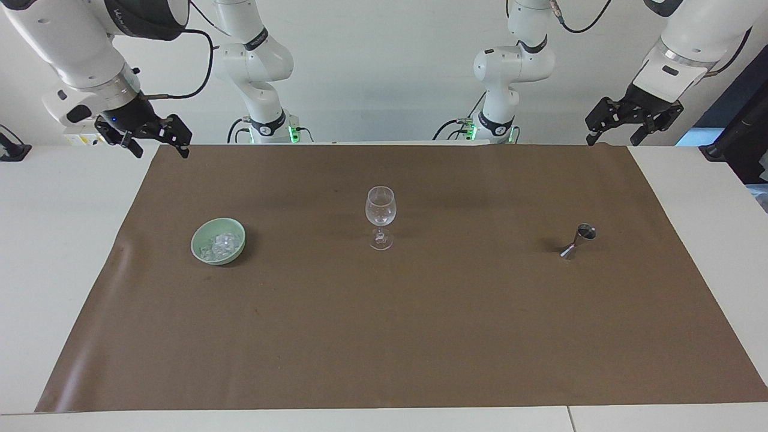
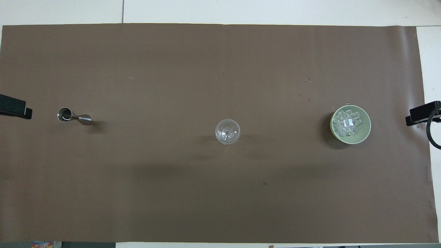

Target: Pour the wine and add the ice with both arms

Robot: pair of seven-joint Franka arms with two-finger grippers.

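Observation:
A clear stemmed wine glass (image 1: 380, 210) (image 2: 227, 131) stands upright at the middle of the brown mat and looks empty. The ice (image 1: 221, 245) (image 2: 347, 123) is a heap of several clear cubes in a pale green bowl (image 1: 201, 247) (image 2: 365, 132) toward the right arm's end. A small metal jigger (image 1: 579, 240) (image 2: 71, 116) stands toward the left arm's end. Wine is out of view. My right gripper (image 1: 161, 149) hangs open high up at the mat's end beyond the bowl, holding nothing. My left gripper (image 1: 612, 141) hangs open high up at the other end beyond the jigger, holding nothing. Both arms wait.
The brown mat (image 1: 384, 336) (image 2: 220, 199) covers most of the white table (image 1: 54, 270). The glass, bowl and jigger stand in one row across the mat, well apart from each other. The two arm bases (image 1: 267, 123) stand at the table's edge.

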